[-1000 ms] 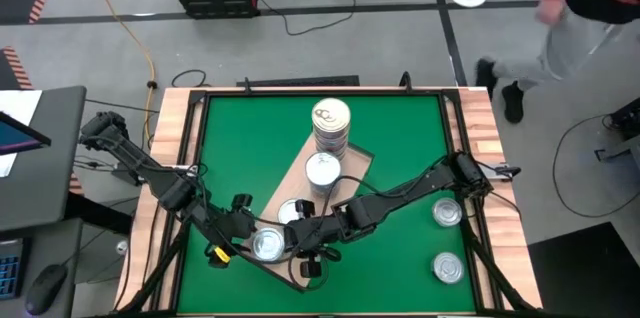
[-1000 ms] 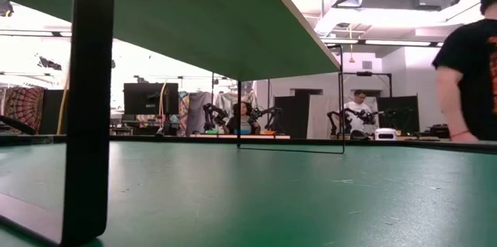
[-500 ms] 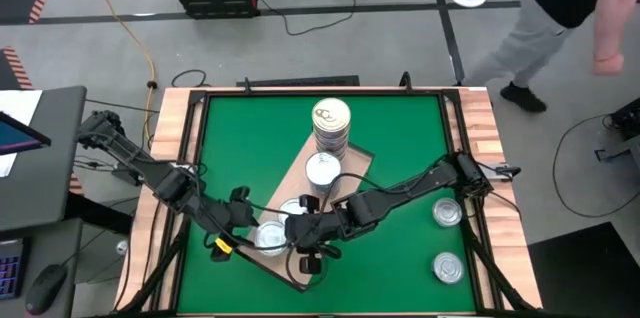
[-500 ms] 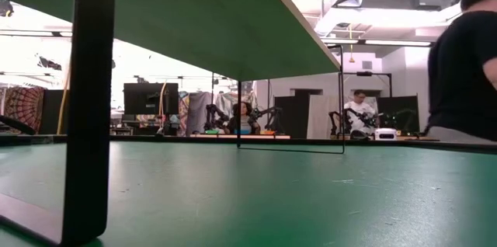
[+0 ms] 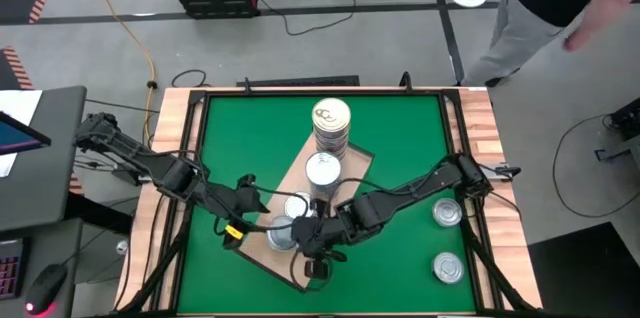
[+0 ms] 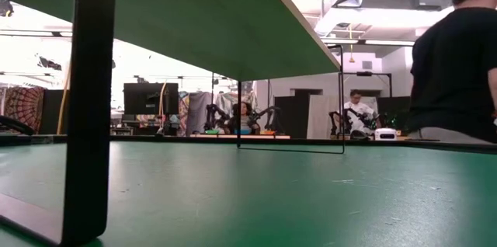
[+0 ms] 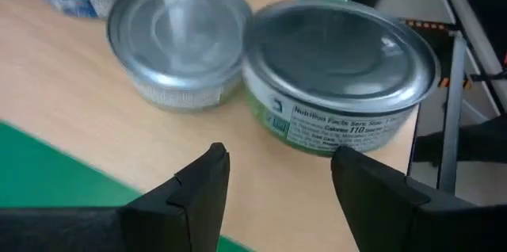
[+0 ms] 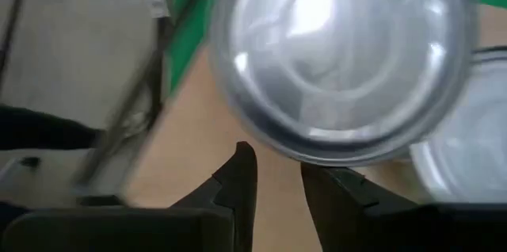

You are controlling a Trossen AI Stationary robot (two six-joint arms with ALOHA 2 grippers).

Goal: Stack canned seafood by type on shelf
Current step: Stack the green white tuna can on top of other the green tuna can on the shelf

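The shelf (image 5: 290,190) is a tan board lying slantwise on the green table. On it stand a tall stack of tins (image 5: 331,118), a shorter stack (image 5: 323,170) and a single silver tin (image 5: 297,208). Two more tins (image 5: 446,212) (image 5: 449,268) sit on the table at the right. My left gripper (image 5: 248,220) is open just left of a green-labelled tin (image 7: 341,70), which lies beyond its fingertips (image 7: 214,165). My right gripper (image 5: 308,240) is at that tin's right, its fingers a narrow gap apart (image 8: 277,169). My right gripper's fingertips (image 8: 244,165) stand close under the rim of the nearest tin (image 8: 341,54), coming at a downward slant from the table's right. I cannot tell whether they touch it. The tin is lifted off the shelf, between my two grippers.
The shelf stands on thin black legs (image 6: 89,99) above the table. A person (image 5: 560,8) walks beyond the table's far right corner. Free green surface lies to the left of the shelf and along the far edge.
The green-labelled tin has moved a little toward the table's right and far side, ending close beside the single silver tin. My left gripper has moved the same way along with it. The person beyond the table has walked on.
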